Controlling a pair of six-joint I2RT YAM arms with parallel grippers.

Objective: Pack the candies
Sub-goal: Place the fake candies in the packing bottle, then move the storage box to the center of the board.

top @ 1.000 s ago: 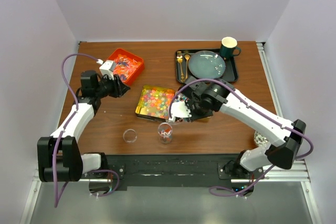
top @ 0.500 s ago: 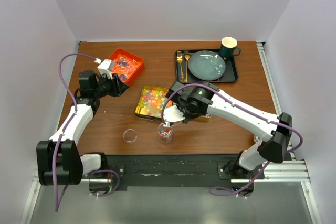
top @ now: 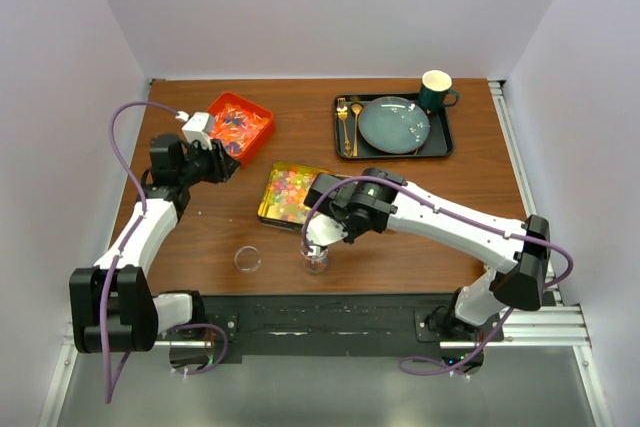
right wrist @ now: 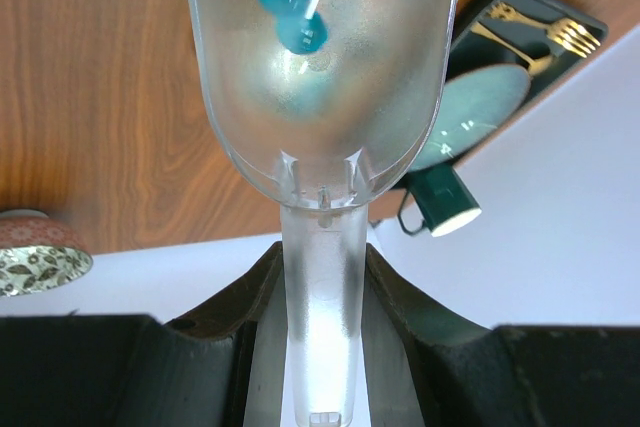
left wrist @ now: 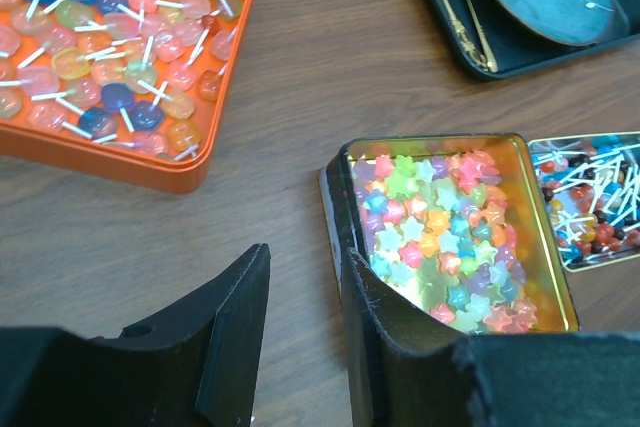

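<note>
Scoop (right wrist: 320,97) of clear plastic: the right gripper (right wrist: 320,277) pinches its handle tight between both fingers. Two blue candies (right wrist: 290,7) on white sticks lie in the scoop's bowl. Seen from above, the scoop hangs right over a small glass (top: 315,260), and a few colored bits show inside it. That glass stands close to the near edge of the table (top: 205,232). A second glass (top: 247,260) stands to its left, apart from it, by the same edge.

Behind the glasses sits a gold tin (left wrist: 430,143) full of star candies (left wrist: 440,237). A strip of bare wood lies between the tin and the glasses. A smaller tin (left wrist: 598,260) with stick candies (left wrist: 590,197) lies just beside the gold tin's right side.

The left gripper (left wrist: 300,247) is part open, with nothing between its fingers. It hangs above bare wood, between the gold tin and an orange tray (left wrist: 100,162). The tray holds lollipops (left wrist: 100,47) and sits near the back left of the table. Brown wood shows all around the tray's near edge.

A black tray (top: 445,142) with a plate (top: 394,124), gold cutlery (top: 349,122) and a mug (top: 436,89) sits at the back right, well apart from both grippers.
</note>
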